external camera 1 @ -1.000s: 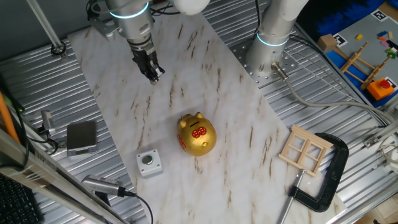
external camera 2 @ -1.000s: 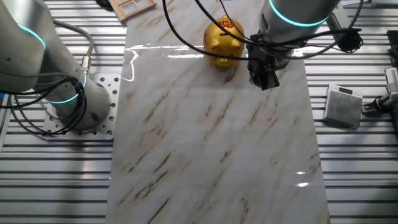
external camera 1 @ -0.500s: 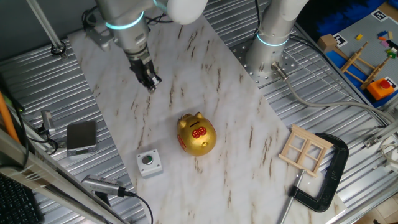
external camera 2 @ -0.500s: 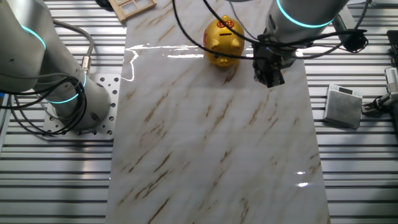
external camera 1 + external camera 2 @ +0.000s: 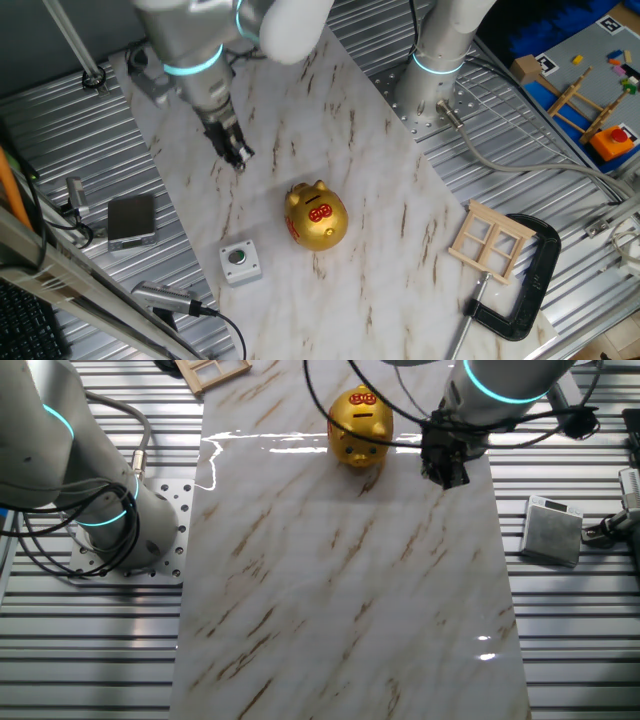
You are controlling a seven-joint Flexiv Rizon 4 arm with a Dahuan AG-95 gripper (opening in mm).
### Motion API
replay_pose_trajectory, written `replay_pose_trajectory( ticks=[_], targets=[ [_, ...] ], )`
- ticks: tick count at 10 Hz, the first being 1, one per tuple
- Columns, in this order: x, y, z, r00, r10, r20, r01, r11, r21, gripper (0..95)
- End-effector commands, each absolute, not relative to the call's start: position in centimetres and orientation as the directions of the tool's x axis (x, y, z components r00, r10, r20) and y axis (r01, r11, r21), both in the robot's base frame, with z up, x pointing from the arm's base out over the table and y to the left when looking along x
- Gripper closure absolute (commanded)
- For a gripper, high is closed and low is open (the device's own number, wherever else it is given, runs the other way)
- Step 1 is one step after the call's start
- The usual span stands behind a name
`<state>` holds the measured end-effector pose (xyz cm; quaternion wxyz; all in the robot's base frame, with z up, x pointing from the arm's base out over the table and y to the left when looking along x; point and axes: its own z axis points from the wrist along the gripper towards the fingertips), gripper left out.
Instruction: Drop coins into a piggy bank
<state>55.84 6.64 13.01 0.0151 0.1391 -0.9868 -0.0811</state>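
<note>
Fixed views of the marble board. The piggy bank stands upright near the middle of the board, ears toward the far edge; the red slot marking on its back faces up, its long axis running roughly left to right in the first fixed view. In the other fixed view the same pig sits at the far end of the board. The gripper hangs above the board's left part, fingers pointing down, well apart from the pig and clear of it. From the gripper, the pig lies to the right and nearer the camera in the first fixed view. The fingers appear drawn close together; whether a coin is pinched between them cannot be told, since the tips are too small and dark in both views. No loose coin is visible on the board. The coming move, by judgement, carries the fingertips nearer the camera and slightly left in the first fixed view, toward the green button box.
</note>
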Motion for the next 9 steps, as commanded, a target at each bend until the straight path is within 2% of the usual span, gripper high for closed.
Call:
replay_pose_trajectory(
  ticks=[1, 9],
  targets=[
    [57.5, 8.2, 12.9, -0.959, -0.284, 0.008, -0.277, 0.941, 0.196, 95.0],
    [60.4, 10.1, 13.1, -0.954, -0.3, 0.0, -0.287, 0.915, 0.285, 95.0]
  ],
)
